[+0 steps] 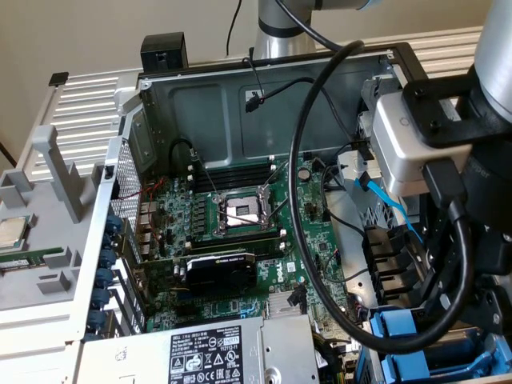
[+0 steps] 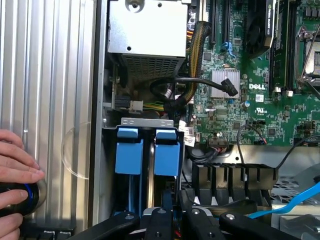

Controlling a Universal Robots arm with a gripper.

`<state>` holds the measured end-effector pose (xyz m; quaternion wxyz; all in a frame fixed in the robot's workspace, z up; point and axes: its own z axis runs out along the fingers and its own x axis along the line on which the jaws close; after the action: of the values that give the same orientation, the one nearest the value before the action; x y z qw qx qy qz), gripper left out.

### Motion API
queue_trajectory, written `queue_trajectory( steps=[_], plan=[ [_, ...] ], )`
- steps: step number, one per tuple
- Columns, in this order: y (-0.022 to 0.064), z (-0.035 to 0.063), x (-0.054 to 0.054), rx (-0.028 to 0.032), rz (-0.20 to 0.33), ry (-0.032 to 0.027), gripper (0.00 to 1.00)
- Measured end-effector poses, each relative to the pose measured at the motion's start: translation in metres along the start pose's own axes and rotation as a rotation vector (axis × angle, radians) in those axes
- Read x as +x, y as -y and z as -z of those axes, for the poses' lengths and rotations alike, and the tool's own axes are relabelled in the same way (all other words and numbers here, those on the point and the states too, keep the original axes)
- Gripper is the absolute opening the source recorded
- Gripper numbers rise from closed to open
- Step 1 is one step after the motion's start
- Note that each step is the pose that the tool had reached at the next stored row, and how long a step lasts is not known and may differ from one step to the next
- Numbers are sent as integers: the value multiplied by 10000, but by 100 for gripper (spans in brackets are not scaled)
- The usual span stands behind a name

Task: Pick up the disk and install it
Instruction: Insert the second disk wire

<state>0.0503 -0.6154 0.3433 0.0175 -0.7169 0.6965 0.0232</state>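
The disk [image 2: 167, 157] shows as a blue plastic frame standing on edge in the drive bay [image 2: 148, 121] of the open computer case. Its silver metal is hidden. The frame runs down to my gripper [image 2: 178, 218], whose black fingers [image 2: 160, 219] stand close together on its near end. A second blue frame [image 2: 129, 150] sits right beside it in the same bay. In the exterior view the blue bay frames [image 1: 400, 326] lie at the lower right, under the arm's wrist [image 1: 448, 152].
A person's hand [image 2: 15, 165] rests on a black knob with a blue ring [image 2: 20, 197] on the ribbed table beside the case. The grey power-supply box [image 1: 216, 352] borders the bay. Motherboard [image 1: 240, 216], black cables [image 1: 308, 200] and a blue cable [image 2: 295, 202] are close by.
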Motion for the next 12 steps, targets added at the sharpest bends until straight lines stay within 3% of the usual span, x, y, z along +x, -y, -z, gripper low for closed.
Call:
queue_trajectory(
  steps=[12],
  plan=[
    [0, -13, 1, 0, 1, 18, 16]
  ],
)
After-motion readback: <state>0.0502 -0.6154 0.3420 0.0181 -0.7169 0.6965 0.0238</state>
